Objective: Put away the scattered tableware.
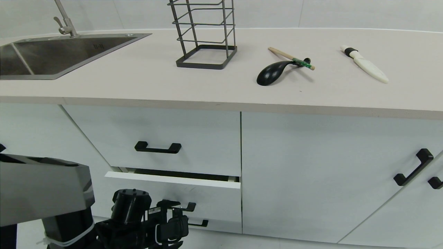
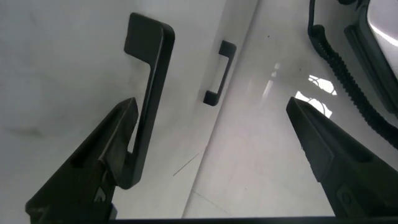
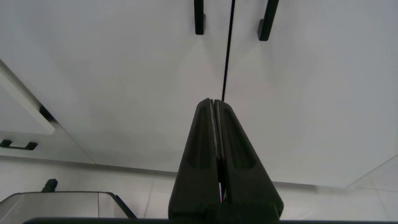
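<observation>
On the counter lie a black spoon (image 1: 271, 72), a pair of wooden chopsticks (image 1: 290, 58) resting across its handle, and a white knife with a black band (image 1: 365, 64). A dark wire rack (image 1: 207, 38) stands left of them. Low down, my left gripper (image 1: 185, 216) (image 2: 211, 143) is open in front of the lower drawer (image 1: 173, 180), which stands slightly pulled out. The drawer's black handle (image 1: 200, 223) (image 2: 148, 106) sits just inside one finger. My right gripper (image 3: 217, 109) is shut on nothing, facing white cabinet doors.
A steel sink (image 1: 59, 55) with a tap (image 1: 65, 20) sits at the counter's far left. The upper drawer (image 1: 157, 147) is closed. Cabinet doors with black handles (image 1: 413, 167) stand to the right. A cable (image 2: 339, 59) runs over the shiny floor.
</observation>
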### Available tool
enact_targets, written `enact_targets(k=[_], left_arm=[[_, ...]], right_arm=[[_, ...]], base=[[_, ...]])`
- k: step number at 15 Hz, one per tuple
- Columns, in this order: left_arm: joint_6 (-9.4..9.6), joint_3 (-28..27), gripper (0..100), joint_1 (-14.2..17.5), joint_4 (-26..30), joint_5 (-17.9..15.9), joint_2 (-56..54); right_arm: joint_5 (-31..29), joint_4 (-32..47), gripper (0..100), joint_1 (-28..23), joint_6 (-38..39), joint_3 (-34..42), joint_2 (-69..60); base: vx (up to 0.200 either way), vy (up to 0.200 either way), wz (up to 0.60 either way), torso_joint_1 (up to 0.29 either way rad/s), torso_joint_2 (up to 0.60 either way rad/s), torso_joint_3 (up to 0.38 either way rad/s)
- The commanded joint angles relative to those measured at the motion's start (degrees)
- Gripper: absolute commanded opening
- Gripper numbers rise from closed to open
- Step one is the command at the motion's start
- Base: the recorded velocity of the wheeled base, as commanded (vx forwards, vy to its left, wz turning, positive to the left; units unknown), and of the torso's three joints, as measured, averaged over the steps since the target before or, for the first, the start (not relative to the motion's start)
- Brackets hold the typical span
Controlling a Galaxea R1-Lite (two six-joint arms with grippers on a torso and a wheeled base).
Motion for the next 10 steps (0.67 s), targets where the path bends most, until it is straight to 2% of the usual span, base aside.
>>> enact_targets(k=[1, 3, 6, 10], left_arm=[[-0.04, 3.21, 100, -0.02, -2.83, -1.27, -2.36], [0.05, 6.20, 100, -0.02, -3.79, -2.32, -6.05], [-0.13, 12.17, 100, -0.02, -3.53, -2.58, -18.10], [-0.13, 13.14, 100, -0.63, -1.33, -2.67, -28.47]], right_arm=[[0.01, -0.01, 0, -0.02, -0.04, 0.00, 0.05], [0.01, -0.01, 0, 0.07, -0.04, 0.00, 0.05], [0.01, -0.01, 0, -0.02, -0.04, 0.00, 0.05], [0.01, -0.01, 0, -0.02, -0.04, 0.00, 0.05]], base=[[0.000, 0.000, 0.00, 0.000, 0.00, 0.000], [0.000, 0.000, 0.00, 0.000, 0.00, 0.000], [0.000, 0.000, 0.00, 0.000, 0.00, 0.000], [0.000, 0.000, 0.00, 0.000, 0.00, 0.000]])
